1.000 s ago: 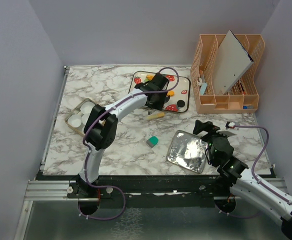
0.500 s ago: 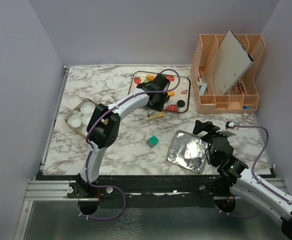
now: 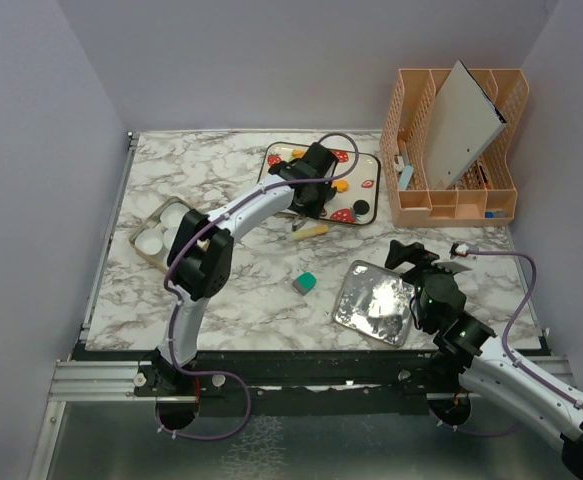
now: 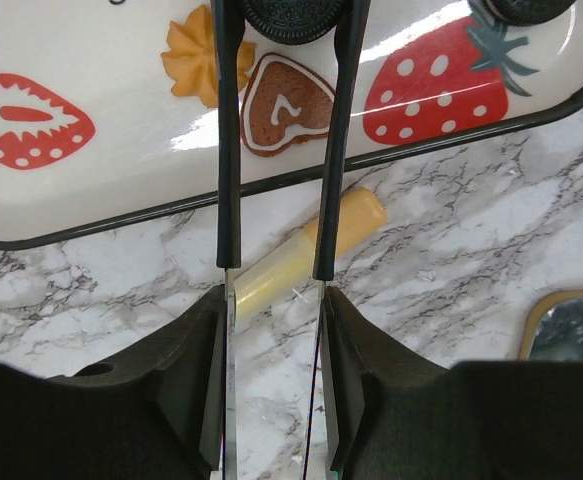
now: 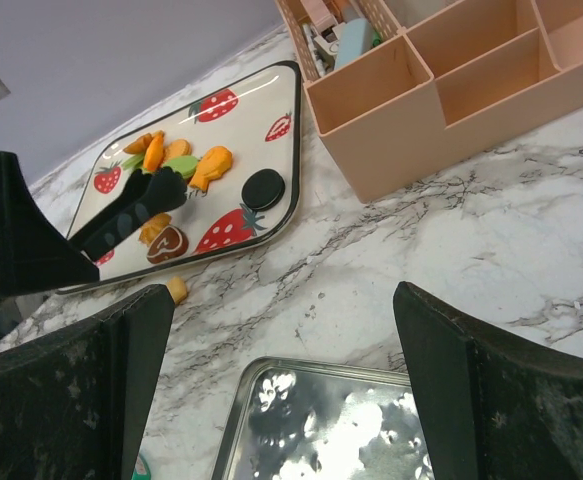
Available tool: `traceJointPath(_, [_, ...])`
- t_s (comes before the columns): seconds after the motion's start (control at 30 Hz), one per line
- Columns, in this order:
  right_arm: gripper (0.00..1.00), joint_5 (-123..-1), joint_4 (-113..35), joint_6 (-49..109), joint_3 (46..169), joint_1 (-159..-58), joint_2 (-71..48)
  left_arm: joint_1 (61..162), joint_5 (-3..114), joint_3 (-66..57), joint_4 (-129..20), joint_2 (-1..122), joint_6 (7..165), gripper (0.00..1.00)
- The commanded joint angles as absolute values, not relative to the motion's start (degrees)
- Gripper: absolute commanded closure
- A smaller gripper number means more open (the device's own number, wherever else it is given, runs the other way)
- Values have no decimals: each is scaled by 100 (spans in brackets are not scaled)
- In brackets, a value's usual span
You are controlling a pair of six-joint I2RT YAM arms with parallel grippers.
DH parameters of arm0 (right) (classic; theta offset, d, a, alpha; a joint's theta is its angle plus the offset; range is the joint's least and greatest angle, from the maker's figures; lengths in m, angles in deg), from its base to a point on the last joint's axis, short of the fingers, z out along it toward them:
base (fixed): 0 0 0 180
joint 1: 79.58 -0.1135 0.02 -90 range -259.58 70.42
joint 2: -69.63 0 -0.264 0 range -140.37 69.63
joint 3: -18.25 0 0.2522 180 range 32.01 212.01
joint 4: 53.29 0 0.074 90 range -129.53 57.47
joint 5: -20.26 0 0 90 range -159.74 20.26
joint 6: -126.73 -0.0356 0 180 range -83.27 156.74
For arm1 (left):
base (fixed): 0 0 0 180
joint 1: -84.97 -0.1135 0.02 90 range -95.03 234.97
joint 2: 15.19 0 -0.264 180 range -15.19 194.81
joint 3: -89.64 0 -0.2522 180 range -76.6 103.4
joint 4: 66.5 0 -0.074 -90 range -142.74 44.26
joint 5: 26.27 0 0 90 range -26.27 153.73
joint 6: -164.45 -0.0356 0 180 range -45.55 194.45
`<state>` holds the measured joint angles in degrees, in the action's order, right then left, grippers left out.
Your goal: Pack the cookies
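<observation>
My left gripper [image 4: 273,300] is shut on a pair of black tongs [image 4: 229,150] and hovers over the strawberry-print tray [image 3: 371,180]. The tongs' two arms straddle a black round cookie [image 4: 291,15] at the top edge of the left wrist view. Under them lie a brown heart cookie [image 4: 286,105] and an orange flower cookie [image 4: 196,65]. More cookies lie on the tray: orange [image 5: 211,165], green [image 5: 176,165] and black [image 5: 264,188]. My right gripper [image 5: 281,380] is open and holds nothing, above a shiny metal tin [image 3: 376,303].
A yellow stick [image 3: 311,230] lies on the marble just off the tray's near rim. A teal block [image 3: 305,283] sits mid-table. A tin with white cups [image 3: 166,232] is at the left. A peach organiser [image 3: 456,150] stands at the back right.
My left gripper has squeezed the tongs narrower and edged slightly further over the tray. The right arm has not moved.
</observation>
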<state>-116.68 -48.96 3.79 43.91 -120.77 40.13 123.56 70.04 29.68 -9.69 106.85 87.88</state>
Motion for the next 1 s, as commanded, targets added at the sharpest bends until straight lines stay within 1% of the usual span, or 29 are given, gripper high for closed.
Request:
traceJointPath(0.0, [0, -11879, -4903, 334, 4335, -12089, 4046, 12344, 7125, 2971, -980, 9969, 8797, 74])
traceJointPath(0.1, [0, -11890, -4891, 326, 4335, -12089, 4050, 12327, 7144, 2802, -985, 9756, 8818, 80])
traceJointPath(0.27, [0, -11871, -4884, 315, 4326, -12089, 4064, 12157, 7233, 2369, -984, 9339, 8896, 83])
traceJointPath(0.47, [0, -11829, -4888, 308, 4326, -12089, 4046, 11877, 7357, 1572, -1024, 8600, 8914, 86])
traceJointPath(0.77, [0, -11770, -4883, 281, 4343, -12089, 3936, 10864, 7510, 141, -1124, 7103, 8943, 95])
traceJointPath(0.97, [0, -11738, -4902, 267, 4352, -12089, 3876, 10066, 7412, -534, -1187, 6330, 8924, 98])
